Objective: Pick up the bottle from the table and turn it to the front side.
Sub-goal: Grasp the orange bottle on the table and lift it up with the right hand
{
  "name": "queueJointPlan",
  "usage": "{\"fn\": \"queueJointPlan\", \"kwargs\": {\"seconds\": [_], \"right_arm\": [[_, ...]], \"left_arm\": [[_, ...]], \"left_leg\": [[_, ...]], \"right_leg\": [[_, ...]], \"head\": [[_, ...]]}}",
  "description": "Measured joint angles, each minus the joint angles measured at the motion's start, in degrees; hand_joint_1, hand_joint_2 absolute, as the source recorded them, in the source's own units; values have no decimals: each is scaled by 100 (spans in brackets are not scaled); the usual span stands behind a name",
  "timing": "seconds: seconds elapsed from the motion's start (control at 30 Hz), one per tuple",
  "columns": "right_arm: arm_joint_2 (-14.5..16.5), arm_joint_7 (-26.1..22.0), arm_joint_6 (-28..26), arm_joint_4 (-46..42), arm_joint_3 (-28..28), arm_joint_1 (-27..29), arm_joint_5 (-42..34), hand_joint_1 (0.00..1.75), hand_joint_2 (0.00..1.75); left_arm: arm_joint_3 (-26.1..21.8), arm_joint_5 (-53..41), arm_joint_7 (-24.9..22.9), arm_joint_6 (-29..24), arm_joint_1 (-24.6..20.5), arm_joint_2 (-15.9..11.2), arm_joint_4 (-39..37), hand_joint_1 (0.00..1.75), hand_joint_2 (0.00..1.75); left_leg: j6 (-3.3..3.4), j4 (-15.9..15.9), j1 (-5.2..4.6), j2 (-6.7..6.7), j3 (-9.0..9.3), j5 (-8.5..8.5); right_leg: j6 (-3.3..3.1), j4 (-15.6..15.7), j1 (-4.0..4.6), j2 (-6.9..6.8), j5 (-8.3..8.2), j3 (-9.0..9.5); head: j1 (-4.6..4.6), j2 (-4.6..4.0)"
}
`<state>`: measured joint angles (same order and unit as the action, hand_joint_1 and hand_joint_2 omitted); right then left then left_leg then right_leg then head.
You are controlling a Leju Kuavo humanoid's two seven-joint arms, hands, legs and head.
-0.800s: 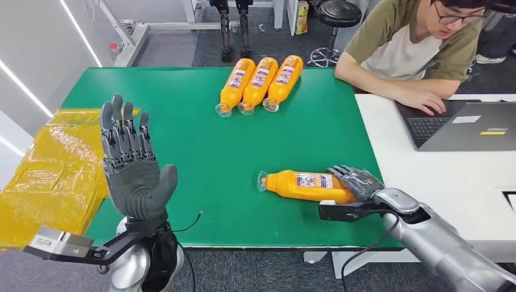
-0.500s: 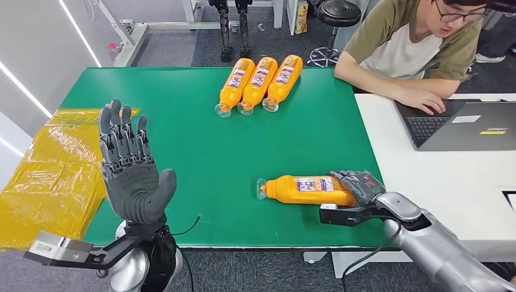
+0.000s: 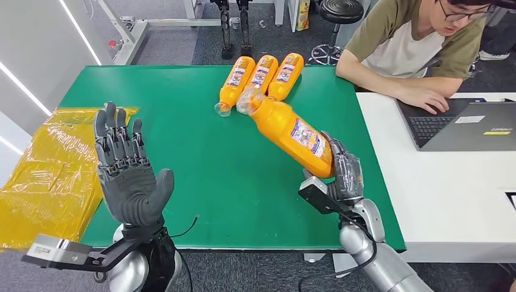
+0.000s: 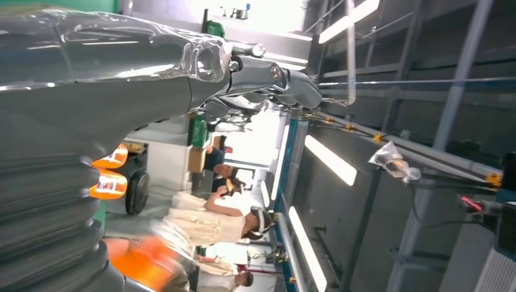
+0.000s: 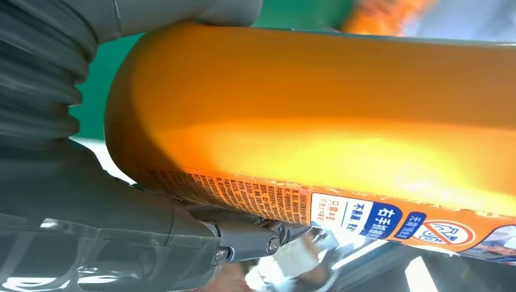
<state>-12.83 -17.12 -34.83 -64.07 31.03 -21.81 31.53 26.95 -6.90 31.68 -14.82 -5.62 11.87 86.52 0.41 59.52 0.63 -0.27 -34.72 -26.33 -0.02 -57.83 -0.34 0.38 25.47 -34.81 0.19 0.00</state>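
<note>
Right hand: right hand (image 3: 345,175) grips the base end of the orange bottle (image 3: 289,131), fingers wrapped round its lower body; in the right wrist view the bottle (image 5: 316,115) lies against the hand (image 5: 91,201), thumb over it
Bottle position: off the table, held tilted — cap end pointing up and away toward the far edge, base low in the hand, above the green table (image 3: 201,158)
Label: a printed label (image 3: 307,137) faces partly up and toward the robot's right; small print and a blue patch of the label (image 5: 365,216) show at the wrist camera — whether this is the front face I cannot tell
Left hand: left hand (image 3: 126,173) is raised above the table's near left corner, palm toward the camera, fingers spread and straight, holding nothing
Done so far: pick-up looks complete — nothing of the bottle touches the table
Left to do: the turn to the front side; judging by the slant and the off-centre label, the bottle probably needs more rotation about its long axis, and perhaps righting
Other bottles: three orange bottles (image 3: 258,78) lie side by side near the far edge, caps toward the robot; the held bottle's cap overlaps them in the head view
Surroundings: yellow bags (image 3: 45,170) lie on the table's left end; a person (image 3: 414,42) sits at a laptop (image 3: 465,125) on the white table to the right
</note>
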Motion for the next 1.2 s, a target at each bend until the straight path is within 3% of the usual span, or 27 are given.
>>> {"fn": "queueJointPlan", "kwargs": {"seconds": [0.17, 0.33, 0.53, 0.77, 1.0, 1.2], "right_arm": [[635, -839, -350, -752, -209, 694, -633, 175, 175], [956, -813, -308, -1280, -195, 1215, -852, 175, 175], [990, -564, 53, -1419, 169, 1291, -724, 175, 175], [966, -78, 823, -1504, 624, 1259, 73, 175, 175], [896, -11, 1344, -1363, 724, 1009, 460, 175, 175], [843, 61, 1651, -1100, 724, 723, 716, 175, 175]], "left_arm": [[4, 268, -156, 255, -64, 52, -227, 0, 175], [109, 128, -543, 475, -264, 65, -620, 0, 175], [346, -135, -639, 955, -569, 63, -1122, 0, 175], [443, -184, -620, 1208, -921, 86, -1537, 0, 175], [442, -136, -471, 1203, -1096, 85, -1843, 0, 175], [427, -279, -509, 892, -1105, 85, -1922, 0, 175]], "left_leg": [[-6, 0, 0, 1, -4, -11], [-6, 0, 0, -1, -11, -14], [-6, 2, -3, 3, -11, -14], [-6, 1, -2, 2, -13, -14], [-6, 2, -2, 4, -14, -14], [-6, 3, -3, 3, -14, -14]], "right_leg": [[4, 0, -1, 1, 11, -6], [5, 1, -3, 0, 14, -11], [4, 1, -4, 3, 11, -12], [3, 0, -2, 3, 12, -15], [3, 0, -3, 5, 12, -15], [3, 0, -3, 5, 11, -15]], "head": [[0, 0], [1, 0], [1, 0], [-1, 0], [1, 0], [1, 0]]}}
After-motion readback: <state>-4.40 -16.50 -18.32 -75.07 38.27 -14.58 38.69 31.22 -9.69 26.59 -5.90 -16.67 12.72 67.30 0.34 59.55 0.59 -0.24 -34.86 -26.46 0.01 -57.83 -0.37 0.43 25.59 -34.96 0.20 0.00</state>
